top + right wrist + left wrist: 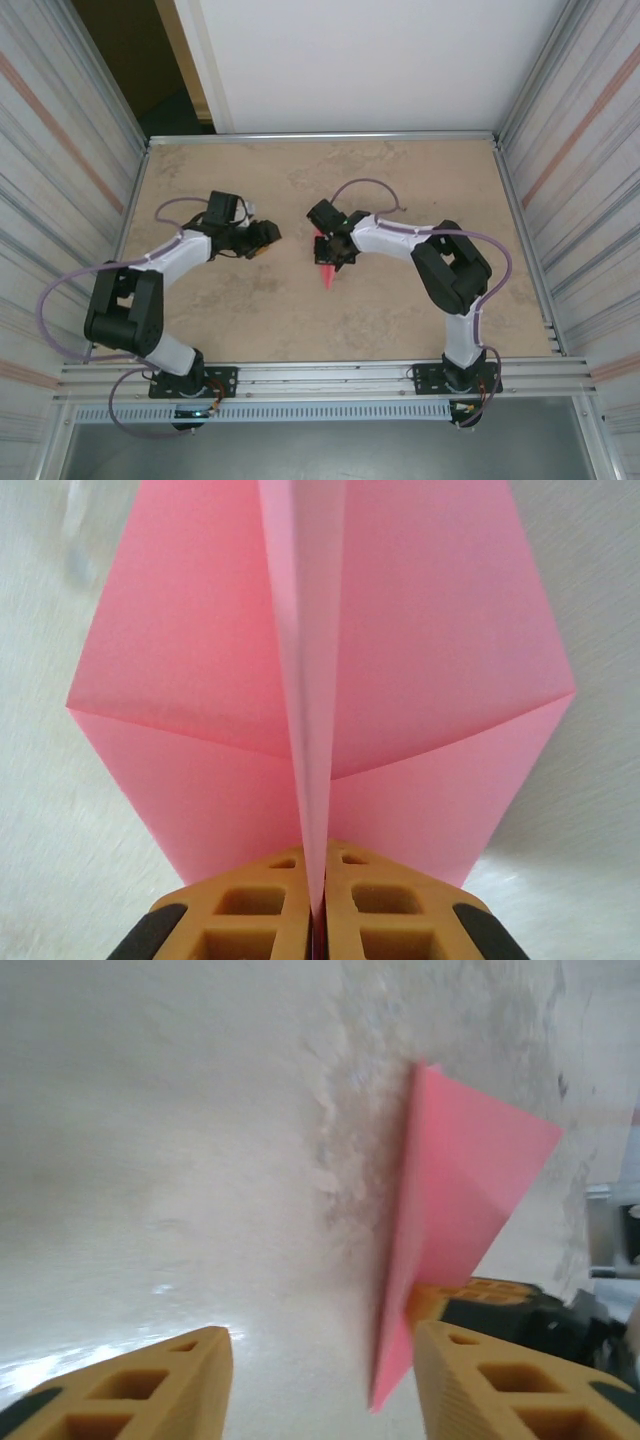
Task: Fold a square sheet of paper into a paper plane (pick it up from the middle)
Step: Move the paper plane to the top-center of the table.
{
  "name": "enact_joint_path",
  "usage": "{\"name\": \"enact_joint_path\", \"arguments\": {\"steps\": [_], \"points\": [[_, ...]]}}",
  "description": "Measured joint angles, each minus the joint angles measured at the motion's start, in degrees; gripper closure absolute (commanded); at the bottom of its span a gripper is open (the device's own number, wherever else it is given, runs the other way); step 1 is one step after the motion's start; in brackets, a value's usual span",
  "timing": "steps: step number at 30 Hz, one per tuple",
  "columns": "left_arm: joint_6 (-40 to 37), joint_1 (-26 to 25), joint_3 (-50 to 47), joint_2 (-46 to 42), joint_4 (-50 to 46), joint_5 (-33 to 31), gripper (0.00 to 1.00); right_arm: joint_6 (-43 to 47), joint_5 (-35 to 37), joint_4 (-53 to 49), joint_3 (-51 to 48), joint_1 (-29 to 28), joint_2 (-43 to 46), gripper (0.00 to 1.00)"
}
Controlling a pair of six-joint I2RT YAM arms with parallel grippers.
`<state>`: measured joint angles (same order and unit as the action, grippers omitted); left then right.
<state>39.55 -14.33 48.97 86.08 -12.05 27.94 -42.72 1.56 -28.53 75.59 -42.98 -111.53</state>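
Right hand (315, 870) pinches paper plane (430, 680); left hand (322, 1338) spread, seemingly clear of it.

Overhead view of a tan table (400, 320). Two black-and-white arms reach from the bottom edge toward centre frame. The right gripper (335, 252) sits over the upper end of a pink paper plane (326, 272), whose tip points down-frame. The left gripper (264, 238) hangs to its left, apart.
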Motion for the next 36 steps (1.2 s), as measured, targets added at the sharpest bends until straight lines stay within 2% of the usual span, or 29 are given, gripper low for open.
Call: {"name": "enact_joint_path", "arguments": {"steps": [6,12,18,26,36], "points": [[-2.34,3.69,-2.01,-6.47,-4.50,-4.00,0.26,7.63,1.57,-3.78,6.75,8.26,-0.79,0.90],[-4.22,3.89,-2.54,-9.75,-6.86,-6.86,0.16,14.51,1.53,-6.64,14.49,10.84,-5.86,0.88],[-4.85,3.89,-2.97,-9.79,-7.69,-8.09,0.11,17.73,1.25,-9.46,17.55,11.50,-9.94,0.87],[-4.87,3.89,-2.97,-9.64,-7.67,-8.13,0.08,17.90,1.22,-11.28,17.66,11.96,-11.34,0.74],[-4.90,3.89,-2.97,-8.92,-7.67,-8.13,0.07,17.53,-0.11,-11.72,18.16,12.00,-12.46,0.69]]}}
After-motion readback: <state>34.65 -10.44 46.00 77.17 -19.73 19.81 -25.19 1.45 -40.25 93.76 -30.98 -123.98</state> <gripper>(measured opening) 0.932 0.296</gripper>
